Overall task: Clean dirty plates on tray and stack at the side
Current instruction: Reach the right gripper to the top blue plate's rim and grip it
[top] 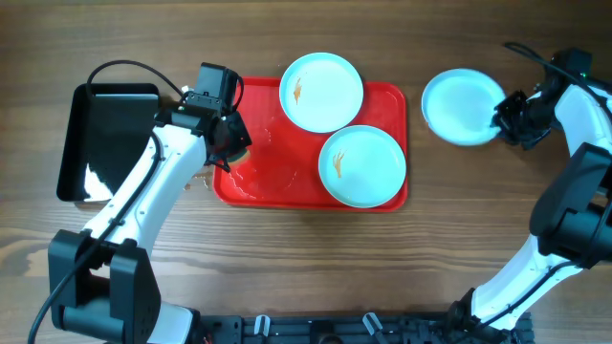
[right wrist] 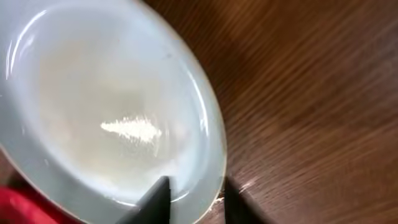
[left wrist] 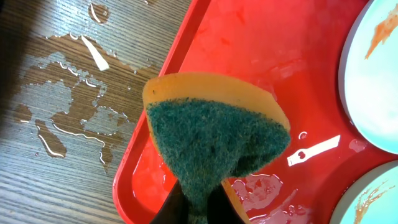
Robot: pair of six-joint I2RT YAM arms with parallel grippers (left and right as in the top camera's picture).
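The red tray holds two pale-blue dirty plates with orange smears, one at the back and one at the front right. A third pale-blue plate lies on the wood right of the tray and looks clean in the right wrist view. My left gripper is shut on a yellow sponge with a green scrub face, held over the tray's wet left part. My right gripper straddles the third plate's right rim, one finger inside and one outside, still open.
A black rectangular tray stands at the far left. Water puddles lie on the wood beside the red tray's left edge, and the tray floor is wet.
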